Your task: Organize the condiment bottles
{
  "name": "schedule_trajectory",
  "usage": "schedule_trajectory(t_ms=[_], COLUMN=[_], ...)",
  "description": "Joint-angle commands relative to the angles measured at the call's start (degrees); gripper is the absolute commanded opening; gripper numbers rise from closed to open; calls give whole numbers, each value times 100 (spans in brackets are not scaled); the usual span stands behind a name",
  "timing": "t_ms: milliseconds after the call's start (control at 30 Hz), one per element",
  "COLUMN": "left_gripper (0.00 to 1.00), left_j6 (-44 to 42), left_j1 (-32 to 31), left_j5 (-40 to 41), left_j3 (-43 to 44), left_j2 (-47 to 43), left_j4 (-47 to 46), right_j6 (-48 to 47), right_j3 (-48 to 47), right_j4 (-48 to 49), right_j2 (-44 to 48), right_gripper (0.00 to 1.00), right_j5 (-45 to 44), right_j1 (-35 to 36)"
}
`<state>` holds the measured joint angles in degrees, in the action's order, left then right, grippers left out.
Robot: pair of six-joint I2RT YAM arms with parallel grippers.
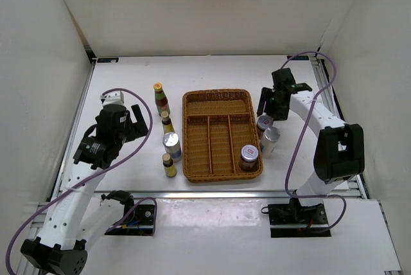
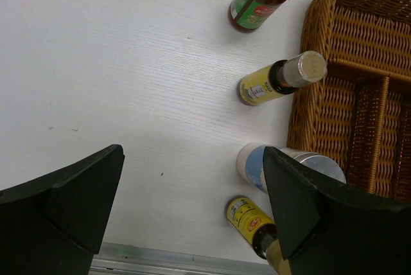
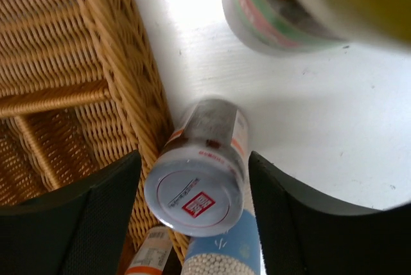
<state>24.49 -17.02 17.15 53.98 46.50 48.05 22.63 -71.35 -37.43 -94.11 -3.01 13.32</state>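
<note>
Your right gripper (image 3: 194, 173), fingers spread, hangs directly over the upright jar (image 3: 196, 203) touching the wicker tray (image 3: 83, 50) wall. Its axis is tilted, so drop down at a slant; this arm is nearer.

The left arm (image 1: 77, 191) leans forward, the left hand (image 1: 136, 121) open wide and tipped downward. The right arm (image 1: 318, 117) folds inward; the right hand (image 1: 268, 106) is open too, pointing down.

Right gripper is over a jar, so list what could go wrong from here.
The right gripper is open over a silver-lidded jar that sits against the wicker tray wall; one finger may snag the wicker as it descends. The blue-labelled jar crowds it, so lifting could tip that one.
</note>
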Motion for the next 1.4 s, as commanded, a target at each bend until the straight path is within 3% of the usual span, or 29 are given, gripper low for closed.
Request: schedule_trajectory(t_ms=[0,100,233,433,533,700,767,933,1033,1367], left_gripper=[100,100,100,100,100,100,100,100,100,100], left_j6=[-6,-6,-6,-6,-6,-6,-6,-6,-6,-6], left_j1=[-21,-21,-21,-21,-21,-21,-21,-21,-21,-21], left_j5=[-1,-1,-1,-1,-1,52,52,52,52,52], left_j3=[96,96,96,96,96,96,96,96,96,96], left_j2=[-45,16,17,17,17,70,70,70,70,70], left_j4=[11,11,11,11,11,11,11,11,11,11], right_j6=[-31,-83,-84,-136,-198,-198,-198,-198,-198,-251], right_j3=[245,245,192,192,245,245,297,245,192,86], right_j4=[-212,-212,-212,-212,-212,-212,-212,-397,-511,-810], right_j2=[-90,-195,-301,-424,-477,-425,-363,-3,181,498], right_gripper=[71,71,79,79,76,58,56,76,82,87], right_j5=[195,247,248,248,248,248,248,2,-130,-472], right_j1=[-40,-40,-40,-40,-40,-40,12,13,13,65])
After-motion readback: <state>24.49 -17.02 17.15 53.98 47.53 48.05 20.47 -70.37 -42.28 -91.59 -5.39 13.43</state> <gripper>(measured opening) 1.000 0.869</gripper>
